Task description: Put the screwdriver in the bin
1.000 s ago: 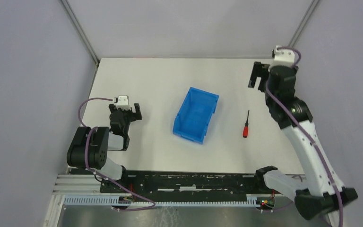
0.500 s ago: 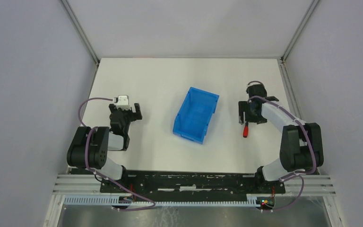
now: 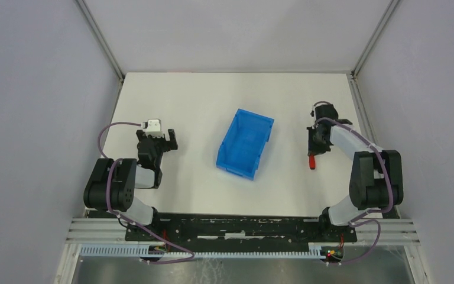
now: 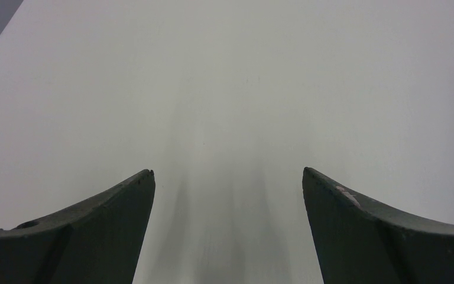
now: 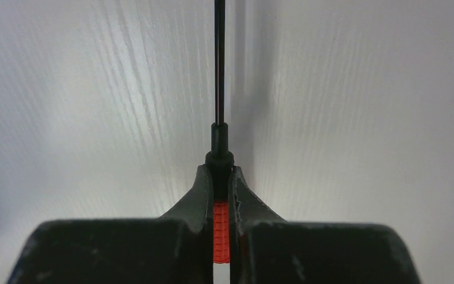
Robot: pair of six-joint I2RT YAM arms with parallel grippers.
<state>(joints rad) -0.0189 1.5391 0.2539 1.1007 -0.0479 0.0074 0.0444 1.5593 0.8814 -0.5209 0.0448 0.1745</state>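
The bin (image 3: pixel 245 142) looks like smooth blue plastic with a slight shine. The screwdriver (image 5: pixel 219 148) has a red handle with little ridges and a thin, dark, shiny shaft. The bench (image 5: pixel 360 118) is white and matt, with faint grain lines. The right claw (image 5: pixel 219 177) and left claw (image 4: pixel 227 177) look dark and matt.

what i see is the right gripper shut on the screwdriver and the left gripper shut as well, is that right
Not quite. The left gripper is open: the left wrist view shows its jaws standing wide apart with nothing between them. The right gripper is indeed shut on the screwdriver.
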